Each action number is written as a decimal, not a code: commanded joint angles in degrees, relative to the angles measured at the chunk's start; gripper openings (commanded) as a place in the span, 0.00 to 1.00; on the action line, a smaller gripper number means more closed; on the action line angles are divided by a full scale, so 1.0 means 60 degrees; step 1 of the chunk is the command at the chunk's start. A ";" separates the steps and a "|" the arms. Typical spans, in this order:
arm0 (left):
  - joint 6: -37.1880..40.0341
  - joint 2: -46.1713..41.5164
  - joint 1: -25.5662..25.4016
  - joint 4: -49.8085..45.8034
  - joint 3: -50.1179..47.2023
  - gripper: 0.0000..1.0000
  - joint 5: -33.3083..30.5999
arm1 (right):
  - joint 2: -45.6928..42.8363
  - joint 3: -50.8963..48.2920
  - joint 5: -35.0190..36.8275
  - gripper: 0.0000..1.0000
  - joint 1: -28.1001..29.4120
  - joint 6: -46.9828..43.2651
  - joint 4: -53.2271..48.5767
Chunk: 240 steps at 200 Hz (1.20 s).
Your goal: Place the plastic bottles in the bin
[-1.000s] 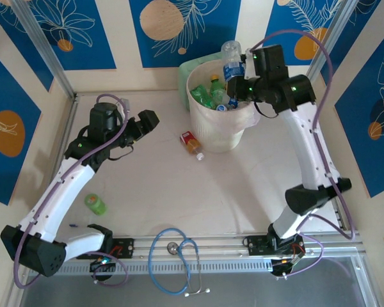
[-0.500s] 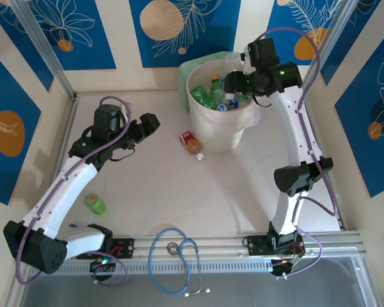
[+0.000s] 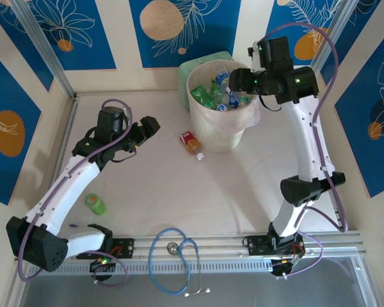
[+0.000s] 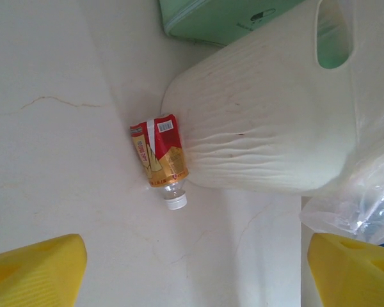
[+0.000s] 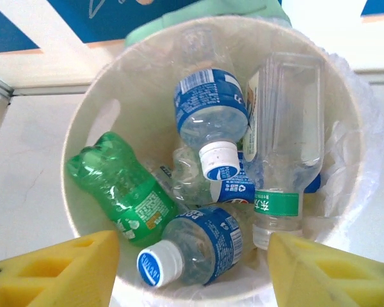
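Note:
The bin [image 3: 221, 128] stands at the back of the table and holds several plastic bottles. In the right wrist view I look down into the bin [image 5: 137, 77] at a green bottle [image 5: 118, 185], a blue-labelled bottle [image 5: 208, 112], a blue-capped one [image 5: 192, 249] and a tall clear one [image 5: 285, 147]. My right gripper [image 3: 239, 80] [image 5: 193, 272] hovers open over the bin with nothing between its fingers. A red-and-gold-labelled bottle [image 3: 192, 144] [image 4: 160, 157] lies against the bin's foot [image 4: 262, 128]. My left gripper [image 3: 151, 124] [image 4: 192, 272] is open to its left, apart from it. Another green bottle [image 3: 96, 203] lies near the left arm.
A pale green box [image 3: 201, 62] [image 4: 224, 19] sits behind the bin against the back wall. A blue-tubed stethoscope [image 3: 176, 259] lies at the near edge between the arm bases. Patterned walls close in the table on three sides.
My right gripper held a clear blue-labelled bottle over the bin's rim; it has let go and that bottle now lies in the bin. The left gripper has come down slightly.

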 commanded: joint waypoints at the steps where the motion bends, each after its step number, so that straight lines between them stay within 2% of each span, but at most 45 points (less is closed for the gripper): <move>1: -0.0211 0.0174 0.0020 0.0396 -0.0224 0.89 -0.0006 | -0.0074 0.0134 0.0078 0.59 0.0171 0.0209 -0.0157; 21: -0.0452 0.0417 -0.0060 0.0753 -0.0366 0.89 -0.0117 | -0.0409 0.0060 0.0319 0.58 0.0679 0.0340 -0.0200; 39: -0.0905 0.0837 -0.0298 0.1305 -0.0492 0.89 -0.0305 | -0.1075 -0.0647 0.0763 0.57 0.1425 0.0481 0.0032; 66: -0.1687 0.1934 -0.0802 0.2027 -0.0496 0.90 -0.0782 | -0.2367 -0.2500 0.1458 0.57 0.2648 0.0992 0.0516; 93: -0.2501 0.3287 -0.1232 0.2682 -0.0149 0.88 -0.1119 | -0.3669 -0.4510 0.1707 0.57 0.3410 0.1863 0.0932; 115: -0.2684 0.4394 -0.1535 0.2150 0.0699 0.86 -0.1617 | -0.4635 -0.6011 0.1648 0.57 0.3683 0.2574 0.1214; 157: -0.2667 0.6008 -0.1672 0.2052 0.2006 0.87 -0.1715 | -0.5612 -0.7907 0.1525 0.57 0.4025 0.3460 0.1254; 202: -0.2568 0.7230 -0.1763 0.0509 0.3377 0.86 -0.2144 | -0.5891 -0.8481 0.1640 0.56 0.4470 0.3845 0.1305; 240: -0.2519 0.7936 -0.1962 0.0146 0.3918 0.86 -0.2082 | -0.5817 -0.8483 0.1711 0.56 0.4680 0.3880 0.1430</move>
